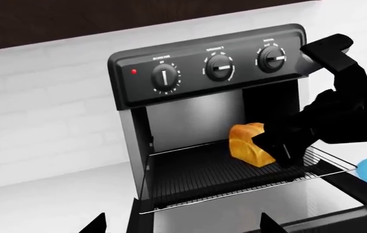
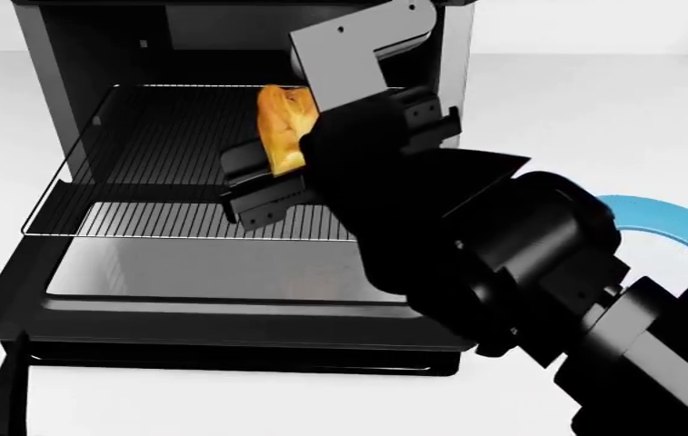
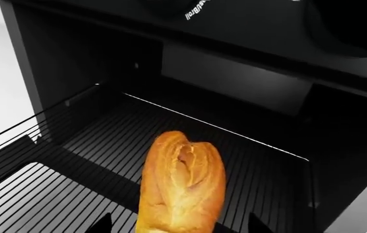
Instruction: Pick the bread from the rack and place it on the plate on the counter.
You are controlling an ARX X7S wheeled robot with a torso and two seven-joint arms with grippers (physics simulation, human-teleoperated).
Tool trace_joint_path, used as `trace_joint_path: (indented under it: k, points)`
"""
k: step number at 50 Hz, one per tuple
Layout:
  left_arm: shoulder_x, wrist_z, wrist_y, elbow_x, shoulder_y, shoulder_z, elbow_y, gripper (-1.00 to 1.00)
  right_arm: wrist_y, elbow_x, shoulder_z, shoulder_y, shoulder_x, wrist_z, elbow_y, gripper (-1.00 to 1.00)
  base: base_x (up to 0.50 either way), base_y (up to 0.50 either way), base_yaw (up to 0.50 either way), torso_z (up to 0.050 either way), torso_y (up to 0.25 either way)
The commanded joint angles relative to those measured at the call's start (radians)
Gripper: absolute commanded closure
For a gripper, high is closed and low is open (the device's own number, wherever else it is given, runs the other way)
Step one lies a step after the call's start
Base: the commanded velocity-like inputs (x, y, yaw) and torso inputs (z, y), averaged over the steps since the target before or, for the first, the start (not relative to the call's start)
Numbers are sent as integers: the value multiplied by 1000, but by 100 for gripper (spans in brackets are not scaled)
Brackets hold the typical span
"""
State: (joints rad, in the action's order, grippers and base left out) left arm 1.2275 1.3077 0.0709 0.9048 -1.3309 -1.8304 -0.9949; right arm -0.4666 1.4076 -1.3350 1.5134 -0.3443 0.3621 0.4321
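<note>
Although the right arm hides much of the oven mouth in the head view, the bread [image 2: 278,123] shows plainly on the rack [image 2: 150,182], which is drawn partway out of the oven [image 1: 209,63] over the lowered door [image 2: 198,272]. The right gripper [image 2: 274,173] has reached in from the plate side, and its jaws stand to either side of the loaf, one black finger [image 2: 259,163] lying along its near flank; in the right wrist view the bread [image 3: 182,189] sits squarely between the two fingertips at the frame's foot. Whether the jaws are already pressing on the crust or only bracketing it, I cannot tell. The loaf's long axis runs from the oven's depth toward the front edge of the rack, roughly in line with the gripper's approach, so the jaws would close across its narrow width. That looks a sound grip. The left gripper [image 1: 180,225] hovers well back from the oven with fingertips apart and nothing between them, so the right arm is clearly the nearer. The plate [image 2: 665,232] lies on the bench [image 2: 586,100] to the robot's right, partly hidden by the arm.
</note>
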Motion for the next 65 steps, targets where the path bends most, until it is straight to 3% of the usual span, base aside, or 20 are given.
trace_joint_path:
  k: [1,65]
  points:
    - [1,-2,1,-3,3,-4,-1,-100,4,-11,-7,-8,23,-19,40,-100,0,0,0,0,0]
    - [8,3,-5,-25,28,-30,-7,-100,34,-32,-9,-52,115,-113,249,-100,0,0,0,0,0]
